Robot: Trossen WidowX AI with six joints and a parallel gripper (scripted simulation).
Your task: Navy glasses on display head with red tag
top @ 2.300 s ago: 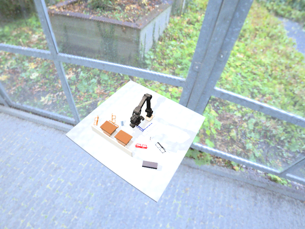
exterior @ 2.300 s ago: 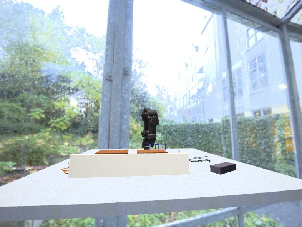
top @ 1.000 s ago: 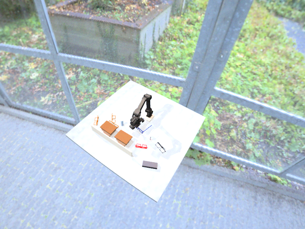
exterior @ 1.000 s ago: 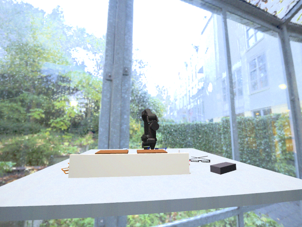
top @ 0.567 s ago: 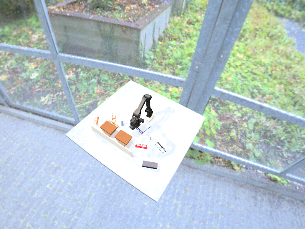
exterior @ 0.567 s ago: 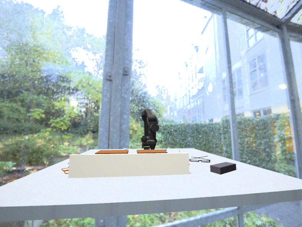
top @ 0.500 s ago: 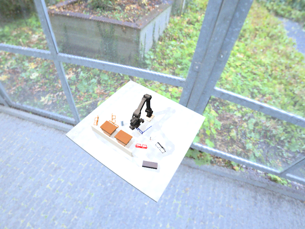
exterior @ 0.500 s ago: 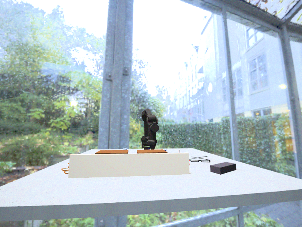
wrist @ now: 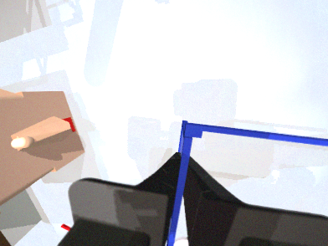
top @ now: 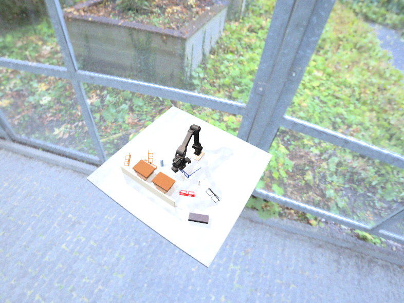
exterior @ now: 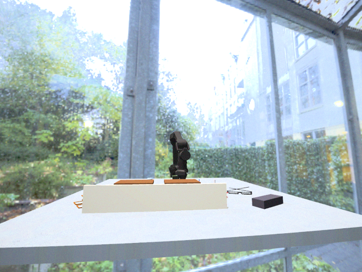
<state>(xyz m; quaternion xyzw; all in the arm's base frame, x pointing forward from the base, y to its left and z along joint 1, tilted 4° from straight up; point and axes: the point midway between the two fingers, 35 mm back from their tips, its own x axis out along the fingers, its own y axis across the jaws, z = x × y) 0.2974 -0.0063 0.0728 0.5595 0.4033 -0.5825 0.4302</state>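
Note:
The navy glasses (top: 195,172) (wrist: 259,135) look bright blue. My gripper (wrist: 181,157) is shut on the navy glasses, with one narrow bar between the fingertips; their height above the table is hard to tell. In the exterior view the fingertips are hidden behind the display heads. The red-tagged head (wrist: 25,113) is at the left of the wrist view, apart from the glasses, its nose sticking out and the red tag (wrist: 69,124) beside the nose. It appears to be the right-hand head (top: 163,182) (exterior: 182,181) in the top and exterior views. The other head (top: 143,168) (exterior: 133,181) stands beside it.
A cream wall (top: 146,186) (exterior: 154,197) runs along the heads. Red glasses (top: 186,195), black glasses (top: 213,195) and a dark box (top: 198,218) (exterior: 267,202) lie to the right. A grey-blue cylinder (top: 161,162) and orange glasses stand near the left head.

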